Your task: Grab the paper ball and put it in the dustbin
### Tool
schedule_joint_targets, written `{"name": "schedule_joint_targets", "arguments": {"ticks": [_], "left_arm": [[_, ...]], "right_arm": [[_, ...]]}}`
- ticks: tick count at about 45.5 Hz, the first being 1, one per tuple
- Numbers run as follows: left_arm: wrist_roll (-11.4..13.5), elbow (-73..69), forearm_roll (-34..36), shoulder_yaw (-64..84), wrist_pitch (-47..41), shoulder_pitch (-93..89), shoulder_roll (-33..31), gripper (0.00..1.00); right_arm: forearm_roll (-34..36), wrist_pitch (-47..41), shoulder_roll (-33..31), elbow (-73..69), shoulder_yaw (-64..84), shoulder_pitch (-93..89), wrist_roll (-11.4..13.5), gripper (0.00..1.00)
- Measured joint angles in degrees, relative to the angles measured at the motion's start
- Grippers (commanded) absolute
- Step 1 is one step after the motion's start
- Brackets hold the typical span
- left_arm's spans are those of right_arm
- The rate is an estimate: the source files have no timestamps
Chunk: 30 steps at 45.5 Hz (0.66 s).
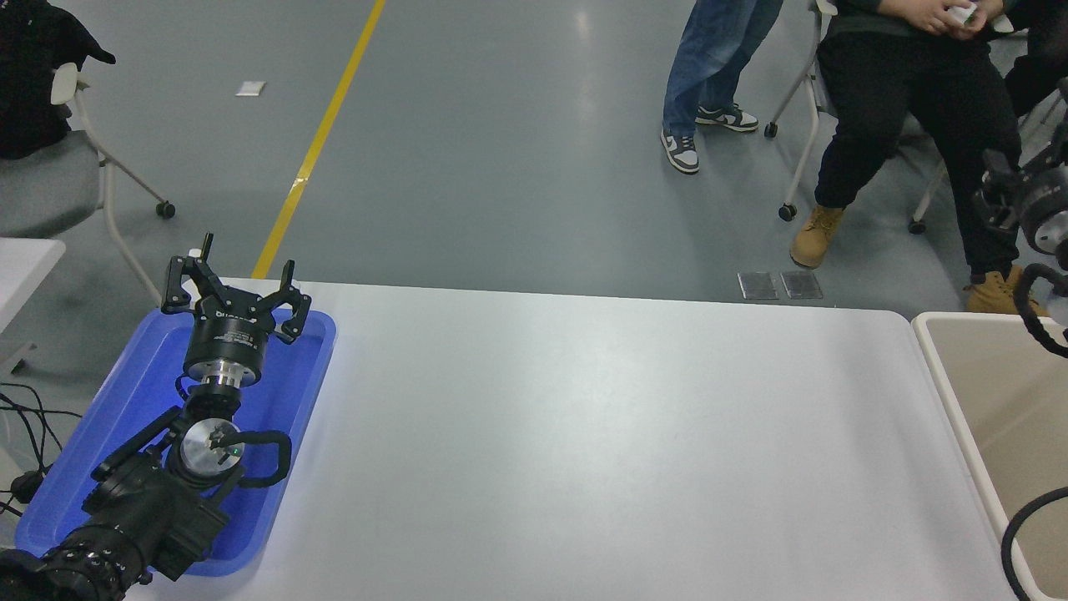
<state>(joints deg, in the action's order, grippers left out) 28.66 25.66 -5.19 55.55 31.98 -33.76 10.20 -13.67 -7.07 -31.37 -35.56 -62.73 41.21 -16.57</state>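
The paper ball is out of view. The dustbin [941,367] is a beige bin with a thick rounded rim, standing at the table's right end and cut off by the picture's edge. Above its far corner, at the right edge, my right gripper [998,197] hangs in the air, only partly in the picture, with a black cable looping below it. Whether it holds anything is hidden. At the lower left my left gripper [236,284] is parked open over the blue tray [125,392], empty.
Beyond the table's far side one person stands [709,75] and another sits on a wheeled chair [918,100], feet near the table's far right corner. A grey chair [50,175] stands at the far left. Black cables lie left of the tray.
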Motion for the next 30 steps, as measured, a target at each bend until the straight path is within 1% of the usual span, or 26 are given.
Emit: {"name": "schedule_joint_targets", "arguments": {"ticks": [12, 19, 30], "left_arm": [[0.0, 0.0, 0.0, 0.0, 0.0, 0.01, 0.0, 1.0], [0.0, 0.0, 0.0, 0.0, 0.0, 0.01, 0.0, 1.0], [0.0, 0.0, 0.0, 0.0, 0.0, 0.01, 0.0, 1.0]], "right_arm": [[-0.04, -2.36, 3.75, -1.71, -5.27, -5.86, -0.36, 1.0], [-0.05, -3.41, 6.43, -2.03, -6.61, -8.45, -0.41, 1.0], [-0.1, -4.03, 8.87, -2.14, -7.06, -10.27, -0.46, 1.0]]}}
